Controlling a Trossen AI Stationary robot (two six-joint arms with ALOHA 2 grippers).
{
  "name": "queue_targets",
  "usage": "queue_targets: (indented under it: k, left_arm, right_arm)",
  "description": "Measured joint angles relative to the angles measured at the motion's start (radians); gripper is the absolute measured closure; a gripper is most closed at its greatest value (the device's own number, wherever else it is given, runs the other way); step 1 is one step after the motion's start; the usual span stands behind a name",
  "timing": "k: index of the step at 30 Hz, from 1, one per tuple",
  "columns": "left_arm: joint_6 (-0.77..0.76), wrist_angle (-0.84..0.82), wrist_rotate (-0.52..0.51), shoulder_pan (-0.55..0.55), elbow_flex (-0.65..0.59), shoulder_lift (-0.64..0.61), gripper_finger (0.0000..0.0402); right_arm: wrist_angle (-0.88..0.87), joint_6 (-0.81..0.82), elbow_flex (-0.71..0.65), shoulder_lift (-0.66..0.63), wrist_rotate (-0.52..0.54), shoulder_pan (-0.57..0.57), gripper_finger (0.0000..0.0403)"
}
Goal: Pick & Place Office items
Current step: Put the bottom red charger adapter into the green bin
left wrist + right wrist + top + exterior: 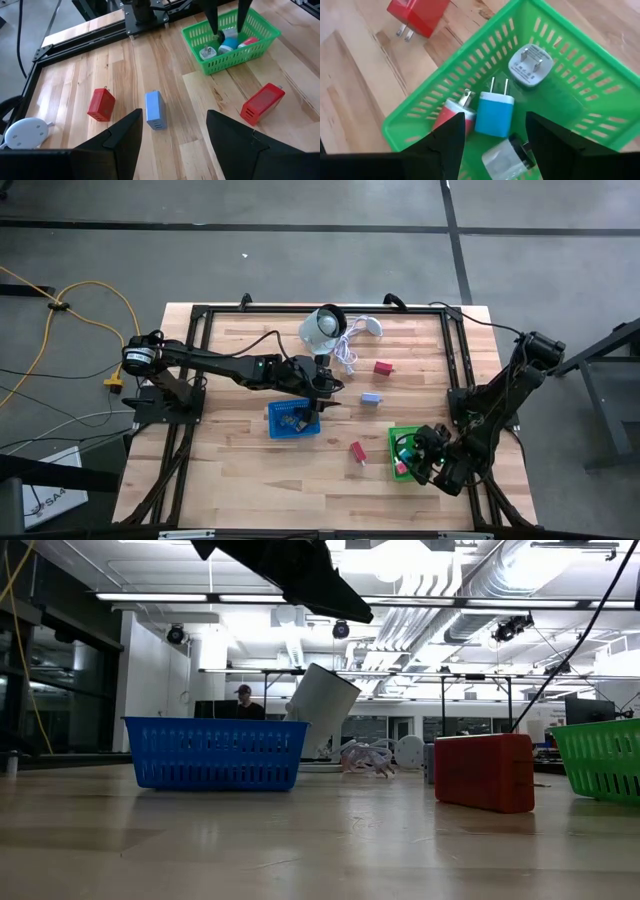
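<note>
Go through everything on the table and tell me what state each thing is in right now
Left gripper: open, empty, over the blue basket.
Right gripper: open, over the green basket.
Green basket: holds chargers.
Blue charger: flat in the green basket, prongs showing.
Pale blue block: loose on the table.
White round device: tipped over.

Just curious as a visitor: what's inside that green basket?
The green basket holds small plug chargers: a blue one, a grey round one, a red-and-white one and a pale one partly covered by the right gripper, which is open.
</note>
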Motion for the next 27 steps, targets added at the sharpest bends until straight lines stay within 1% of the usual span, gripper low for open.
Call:
queue_targets:
  k: [2,7,10,15,23,25,27]
  left_arm:
    - [0.0,0.0,0.0,0.0,0.0,0.0,0.019]
    - [0.0,0.0,0.0,0.0,0.0,0.0,0.019]
    - [0.0,0.0,0.0,0.0,0.0,0.0,0.019]
    - [0.0,0.0,-0.005,0.0,0.0,0.0,0.019]
    - [0.001,-0.029,-0.002,-0.001,0.0,0.0,0.019]
    - [0.018,-0.044,0.014,-0.006,0.0,0.0,0.019]
    - [0.048,-0.054,0.055,-0.012,0.0,0.0,0.019]
  right_arm:
    - [-0.006,0.0,0.0,0.0,0.005,0.0,0.0207]
    - [-0.007,-0.009,0.0,0.0,0.088,0.0,0.0207]
    - [-0.007,-0.039,0.0,-0.001,0.106,-0.001,0.0207]
    - [-0.007,-0.125,0.0,-0.034,0.098,-0.05,0.0209]
    - [0.014,-0.314,0.0,-0.194,0.067,-0.169,0.0211]
    - [0.04,-0.365,0.0,-0.229,0.049,-0.2,0.0211]
    - [0.076,-0.43,0.0,-0.253,0.029,-0.229,0.0211]
